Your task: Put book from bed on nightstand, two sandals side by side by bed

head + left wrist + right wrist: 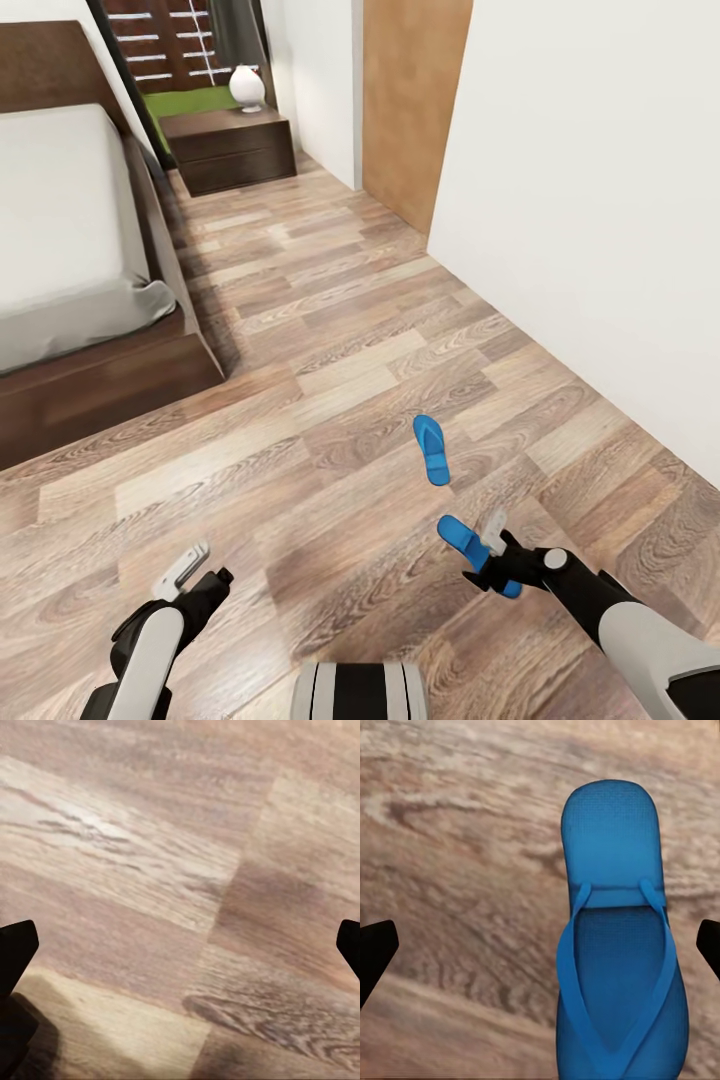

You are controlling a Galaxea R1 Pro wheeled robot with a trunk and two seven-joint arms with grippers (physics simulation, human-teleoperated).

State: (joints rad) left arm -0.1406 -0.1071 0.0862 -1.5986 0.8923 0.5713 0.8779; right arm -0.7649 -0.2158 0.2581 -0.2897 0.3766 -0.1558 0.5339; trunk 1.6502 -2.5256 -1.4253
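Head view: wood-plank floor (pixel 330 330), brown with mottled grain, running between the bed (pixel 60 220) (pale grey-white mattress, dark wood frame, brown headboard) and a plain white wall (pixel 590 200). Glossy dark nightstand (pixel 228 150) at the far end beside the bed, carrying a white rounded object (pixel 246 88). One blue sandal (pixel 432 449) flat on the floor, well apart from the bed; second sandal (pixel 470 545) nearer, partly covered by the right gripper (pixel 492 552). Left gripper (pixel 190 570) low over bare planks. Left wrist view: streaked plank grain, dark fingertips (pixel 16 952) at both edges, spread wide, nothing between. Right wrist view: second sandal (pixel 615 967) close below, finely textured sole, rounded end, straps in a V; fingertips (pixel 375 949) spread wide at the edges, not touching it.
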